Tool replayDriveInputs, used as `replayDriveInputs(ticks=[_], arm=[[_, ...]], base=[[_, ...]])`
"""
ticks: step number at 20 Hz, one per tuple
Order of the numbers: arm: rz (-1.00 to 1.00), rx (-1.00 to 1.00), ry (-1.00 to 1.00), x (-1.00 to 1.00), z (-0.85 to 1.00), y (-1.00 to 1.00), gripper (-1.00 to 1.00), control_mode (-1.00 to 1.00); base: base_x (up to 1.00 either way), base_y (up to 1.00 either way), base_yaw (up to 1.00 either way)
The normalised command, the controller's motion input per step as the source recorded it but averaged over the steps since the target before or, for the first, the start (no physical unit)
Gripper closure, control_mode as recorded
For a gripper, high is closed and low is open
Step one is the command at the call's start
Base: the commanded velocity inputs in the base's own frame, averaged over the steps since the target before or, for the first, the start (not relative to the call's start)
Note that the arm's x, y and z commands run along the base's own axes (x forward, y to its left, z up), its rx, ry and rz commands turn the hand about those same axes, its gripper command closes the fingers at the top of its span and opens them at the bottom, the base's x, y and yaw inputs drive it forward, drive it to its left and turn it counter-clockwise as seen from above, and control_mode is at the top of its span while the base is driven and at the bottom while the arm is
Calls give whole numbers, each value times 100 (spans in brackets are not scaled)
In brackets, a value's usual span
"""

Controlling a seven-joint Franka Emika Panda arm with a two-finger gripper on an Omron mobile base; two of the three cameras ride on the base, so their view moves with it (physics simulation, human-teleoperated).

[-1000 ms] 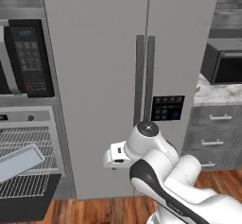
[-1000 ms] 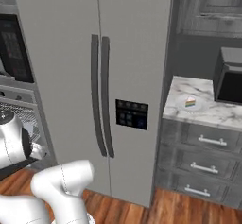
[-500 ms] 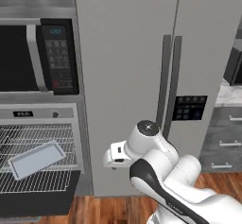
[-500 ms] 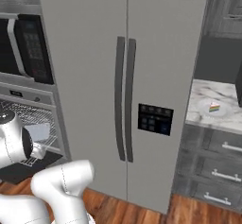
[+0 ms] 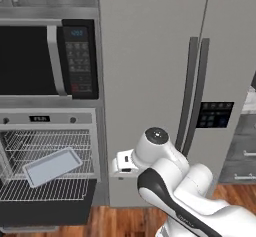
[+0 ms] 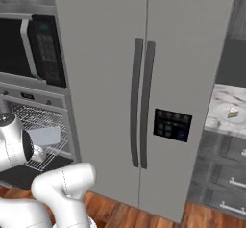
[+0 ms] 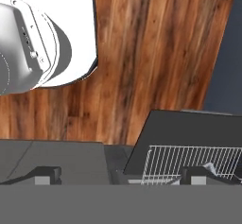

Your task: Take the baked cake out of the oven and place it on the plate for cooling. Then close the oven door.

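Observation:
The oven [image 5: 47, 118] sits low at the left with its door [image 5: 45, 208] folded down flat. A flat grey tray [image 5: 52, 166] lies askew on its wire rack, also seen as the tray [image 6: 45, 135] in the right base view. I cannot make out a cake on it. A white plate [image 6: 226, 114] with a small coloured wedge on it rests on the marble counter at far right. My gripper [image 7: 122, 176] is open and empty, pointing down at the wooden floor beside the oven door [image 7: 189, 133] and a rack [image 7: 194, 164]. My hand [image 5: 122, 163] hangs in front of the fridge, right of the oven.
A black microwave with keypad [image 5: 75, 58] is built in above the oven. The tall grey fridge [image 5: 160, 56] with twin handles stands straight ahead. Grey drawers [image 6: 226, 174] sit under the marble counter at right. Wooden floor [image 7: 142, 53] lies below the hand.
The whole picture has slid to the right: the base has driven left, bringing the oven and microwave further into view. The arm keeps its pose and the gripper stays open.

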Motion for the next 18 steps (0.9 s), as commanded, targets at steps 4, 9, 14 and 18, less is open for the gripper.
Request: replayDriveInputs(ticks=[4,9,14,18], arm=[[0,0,0,0,0,0,-100,100],[0,0,0,0,0,0,-100,100],[0,0,0,0,0,0,-100,100],[0,0,0,0,0,0,-100,100]], base=[[35,43,2],[50,9,1],[48,3,2],[15,31,5]])
